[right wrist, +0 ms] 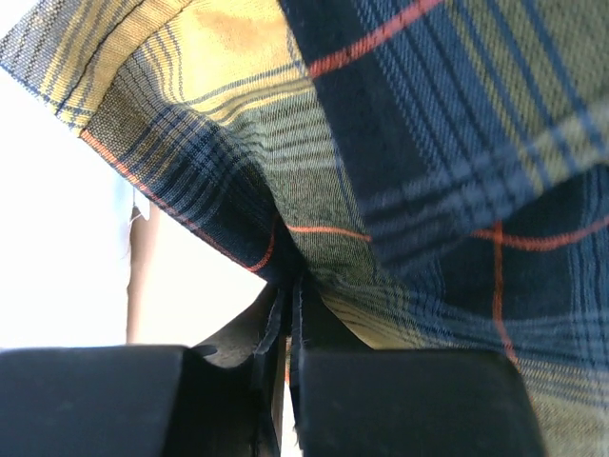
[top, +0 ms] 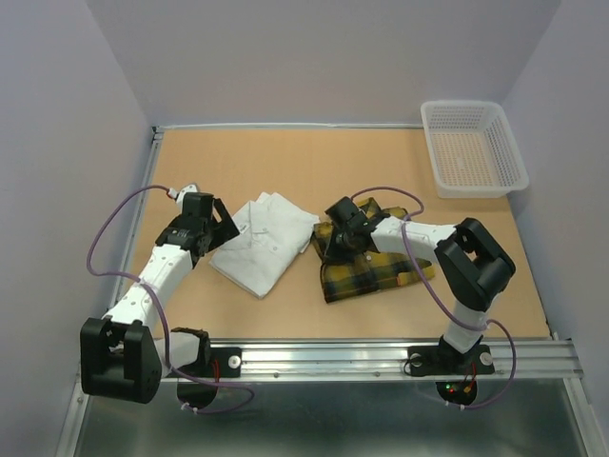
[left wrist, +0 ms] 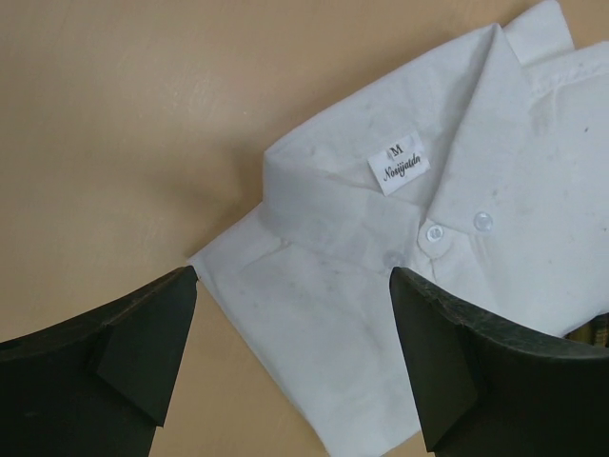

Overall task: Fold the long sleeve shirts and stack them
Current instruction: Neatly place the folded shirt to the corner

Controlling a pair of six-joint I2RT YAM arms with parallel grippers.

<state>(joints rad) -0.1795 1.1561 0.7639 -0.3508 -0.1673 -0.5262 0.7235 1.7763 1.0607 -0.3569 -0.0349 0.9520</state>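
On the left, our left gripper (top: 211, 227) hangs wide open over the far-left edge of the white shirt (top: 262, 246), holding nothing. From its wrist view the collar, size label and top buttons lie between the spread fingers. The white shirt sits left of centre on the table (top: 285, 162), folded into a neat packet that lies skewed to the table edge.

Just to its right, close but apparently not touching, lies the plaid shirt (top: 371, 271), folded more loosely, with bunched cloth at its far-left corner. Our right gripper (top: 344, 224) is down on the middle of that shirt's left edge with its jaws clenched on a thin fold of plaid cloth. The basket (top: 474, 190) stands well apart at the far right.

We judge both shirts folded and the stacking not yet done. The main risk is the pinch itself: it looks to catch only an edge, perhaps a single layer. If we lift or drag from there, the upper layer may peel away and the fold open out. Dragged leftward, the plaid could also shove the white packet or land on it crooked. If the cloth slips from so narrow a bite, it will drop in a heap. And if the left gripper comes down carelessly, it could rumple the collar beneath it.
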